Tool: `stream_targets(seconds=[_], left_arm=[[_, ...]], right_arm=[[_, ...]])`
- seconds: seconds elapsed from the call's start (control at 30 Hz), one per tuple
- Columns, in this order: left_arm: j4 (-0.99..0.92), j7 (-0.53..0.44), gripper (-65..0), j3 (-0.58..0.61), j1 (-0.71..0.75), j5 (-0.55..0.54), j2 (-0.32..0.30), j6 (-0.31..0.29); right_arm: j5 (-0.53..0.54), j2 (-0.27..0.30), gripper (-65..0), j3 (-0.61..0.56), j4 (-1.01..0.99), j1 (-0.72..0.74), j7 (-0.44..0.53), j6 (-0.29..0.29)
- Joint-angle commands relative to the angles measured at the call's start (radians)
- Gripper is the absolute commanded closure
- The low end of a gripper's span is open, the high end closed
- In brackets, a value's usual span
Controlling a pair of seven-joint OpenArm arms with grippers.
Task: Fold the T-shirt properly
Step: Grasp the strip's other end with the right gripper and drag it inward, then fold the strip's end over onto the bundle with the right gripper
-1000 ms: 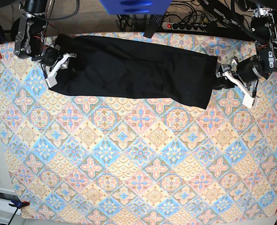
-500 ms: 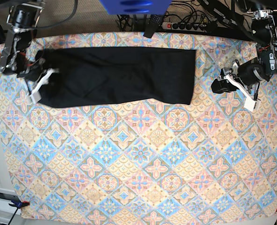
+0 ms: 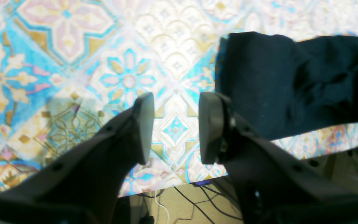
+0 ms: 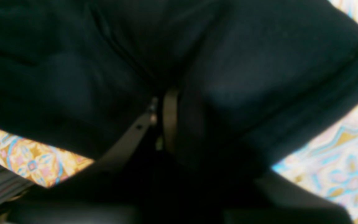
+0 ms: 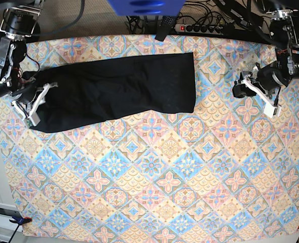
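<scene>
I see the T-shirt (image 5: 114,88) lying as a long black band across the far part of the desk, on the patterned tablecloth (image 5: 154,177). My right gripper (image 5: 30,98) is pressed together, pinching the T-shirt's end. My left gripper (image 5: 248,86) hangs spread and empty over the tablecloth, apart from the T-shirt's other end.

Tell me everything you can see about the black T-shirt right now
The T-shirt is plain black soft cloth, folded into a long band stretched across the far part of the patterned tablecloth, with one end lifted. Its straight end points toward the left gripper, which is open and clear of it. The other end is bunched and wrinkled where the right gripper is shut on it. No sleeves, collar or label can be made out.
</scene>
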Motion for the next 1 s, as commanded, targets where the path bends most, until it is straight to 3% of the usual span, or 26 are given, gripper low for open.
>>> stream_targets(seconds=[0.0,0.23,0.47,0.73,0.97], left_arm=[[0.013,-0.011,-22.2,-0.005,-0.005,0.009,-0.008,-0.002],[0.013,-0.011,-22.2,0.002,0.002,0.11,0.035,-0.002],[0.013,-0.011,-22.2,0.0,0.014,0.137,0.053,-0.002],[0.013,-0.011,-22.2,0.002,0.014,0.15,0.078,-0.002],[0.013,-0.011,-22.2,0.002,0.014,0.173,0.098,-0.002]], right_arm=[[0.026,0.012,-2.6,-0.042,0.05,0.009,0.015,0.01],[0.028,0.001,-2.6,-0.313,0.201,0.012,0.018,0.01],[0.023,-0.105,-2.6,-0.449,0.232,0.018,0.014,0.01],[0.023,-0.159,-2.7,-0.667,0.232,0.141,0.017,0.01],[0.022,-0.231,-2.9,-0.767,0.218,0.219,0.017,0.01]])
